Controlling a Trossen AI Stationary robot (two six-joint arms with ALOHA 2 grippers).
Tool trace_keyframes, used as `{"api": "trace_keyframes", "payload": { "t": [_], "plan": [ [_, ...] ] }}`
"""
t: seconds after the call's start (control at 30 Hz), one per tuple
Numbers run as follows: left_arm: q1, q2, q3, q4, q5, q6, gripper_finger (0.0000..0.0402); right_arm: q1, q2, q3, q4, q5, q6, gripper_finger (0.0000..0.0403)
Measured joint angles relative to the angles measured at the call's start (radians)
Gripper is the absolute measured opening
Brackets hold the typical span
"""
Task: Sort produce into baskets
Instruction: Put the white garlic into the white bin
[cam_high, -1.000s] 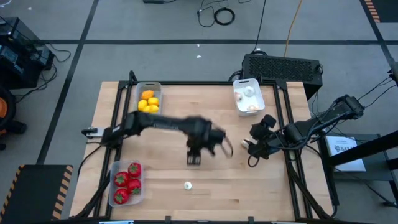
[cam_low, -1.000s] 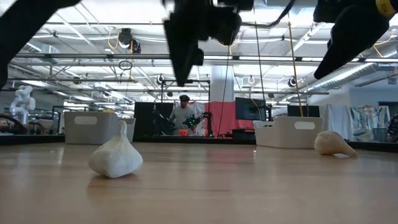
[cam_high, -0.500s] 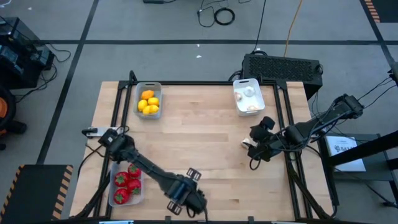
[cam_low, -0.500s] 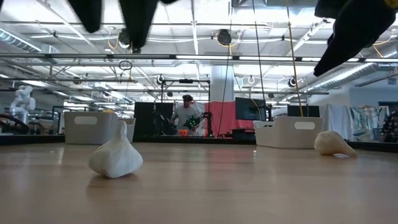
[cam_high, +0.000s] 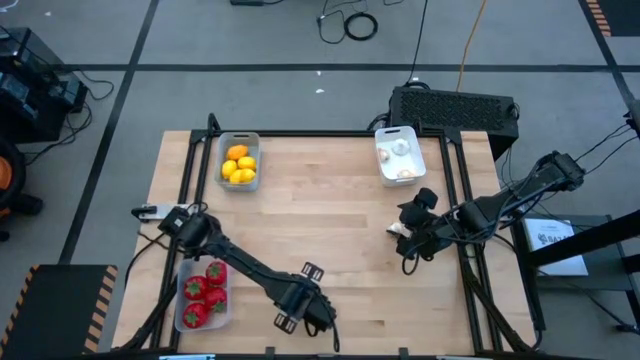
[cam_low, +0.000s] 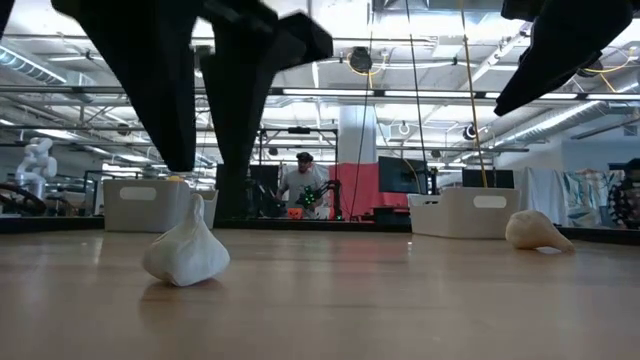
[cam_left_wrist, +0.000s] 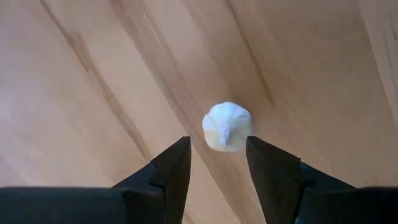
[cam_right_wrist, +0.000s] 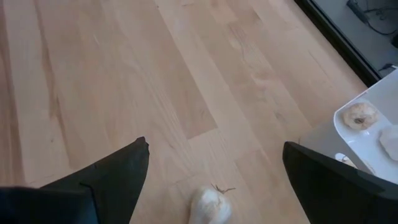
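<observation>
A whitish garlic bulb (cam_low: 187, 255) rests on the wood table near its near edge. My left gripper (cam_low: 200, 130) hangs open just above it, a finger to each side, touching nothing; the left wrist view shows the bulb (cam_left_wrist: 227, 126) just past the fingertips (cam_left_wrist: 217, 143). In the high view this gripper (cam_high: 303, 302) hides the bulb. My right gripper (cam_high: 408, 238) is open wide over a second garlic bulb (cam_right_wrist: 210, 205) at the table's right, which also shows in the low view (cam_low: 538, 232).
A grey basket (cam_high: 222, 150) with yellow-orange pieces stands at the far left. A white basket (cam_high: 382, 140) with garlic bulbs stands at the far right. A clear basket (cam_high: 184, 290) with red pieces sits at the near left. A person shows in the room beyond.
My left gripper has swung from the table's middle toward the near edge and come down over the garlic bulb, staying open. The bulb has not moved. My right gripper has kept nearly still.
</observation>
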Motion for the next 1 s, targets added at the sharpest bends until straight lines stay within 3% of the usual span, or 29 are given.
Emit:
{"api": "trace_keyframes", "payload": {
  "t": [0.2, 1.0],
  "plan": [
    [0.018, 0.0, -0.049, 0.021, 0.059, 0.0, 0.0164, 0.0, 0.0, 0.0, -0.001, 0.0, -0.004, 0.0357],
    [0.03, 0.0, -0.117, 0.094, 0.082, 0.007, 0.0161, 0.0, 0.0, 0.0, 0.0, 0.0, 0.0, 0.0357]
  ]
}}
